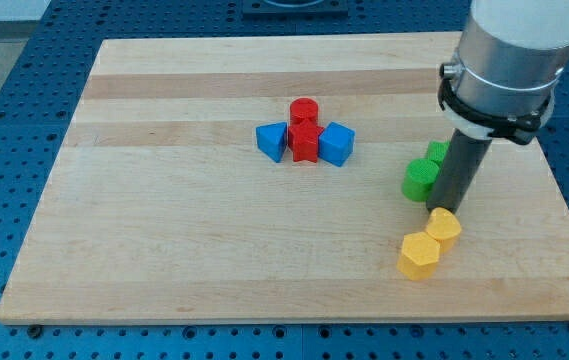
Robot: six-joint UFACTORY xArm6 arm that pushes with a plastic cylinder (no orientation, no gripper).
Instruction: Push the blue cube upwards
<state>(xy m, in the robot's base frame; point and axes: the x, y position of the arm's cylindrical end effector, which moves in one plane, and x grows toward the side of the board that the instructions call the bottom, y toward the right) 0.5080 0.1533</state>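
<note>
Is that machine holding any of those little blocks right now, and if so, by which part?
Nothing is held. My tip can only push; it sits just above the upper yellow block, beside the green blocks, far right of the blue cube.

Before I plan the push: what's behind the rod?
Behind the rod a green block shows partly, another green block beside it. My tip meets a yellow block; anything further behind is covered.

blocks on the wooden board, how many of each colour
blue: 2, a blue triangular block and a blue cube
red: 2, a red cylinder and a red star-like block
green: 2, a green round block and a green block partly hidden by the rod
yellow: 2, a yellow hexagonal block and a yellow heart-shaped block
total: 8
</note>
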